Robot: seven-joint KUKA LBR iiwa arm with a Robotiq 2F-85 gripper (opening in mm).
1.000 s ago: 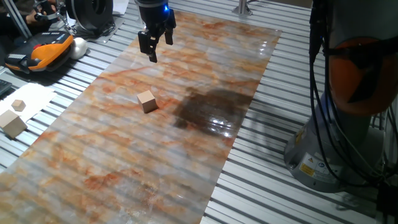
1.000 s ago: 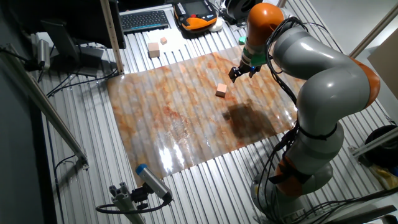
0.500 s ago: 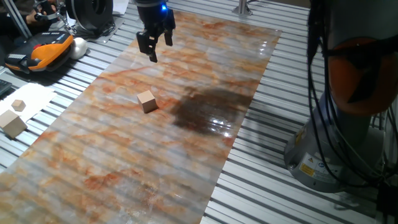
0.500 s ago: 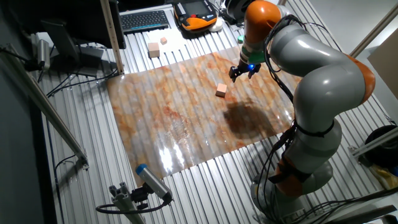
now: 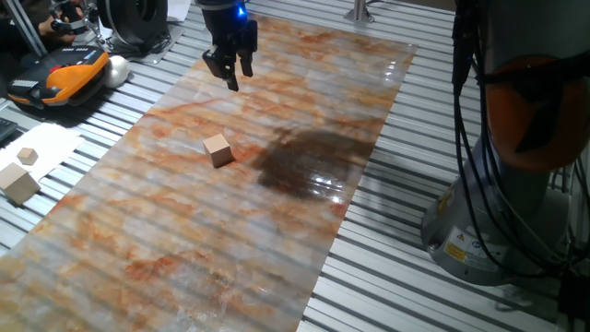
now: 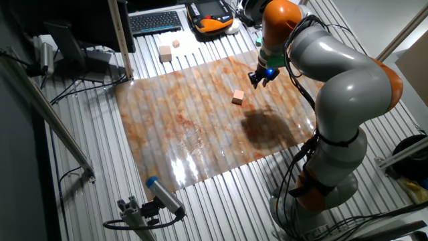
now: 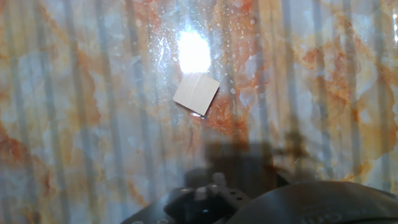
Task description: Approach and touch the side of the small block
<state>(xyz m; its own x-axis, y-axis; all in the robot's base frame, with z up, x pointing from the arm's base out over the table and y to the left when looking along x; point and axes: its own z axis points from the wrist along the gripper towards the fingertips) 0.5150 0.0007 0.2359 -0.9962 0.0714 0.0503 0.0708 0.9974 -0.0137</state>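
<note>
While arm hangs over far end of marbled sheet (image 5: 277, 212) | larger pale block (image 5: 17, 183) + tiny cube (image 5: 27, 156) at far left, off sheet | small block (image 5: 218, 149) mid-sheet, alone | gripper (image 5: 230, 72) above & beyond it, well apart, fingers parted, holding nothing | dark shadow (image 5: 309, 161) right of block
</note>
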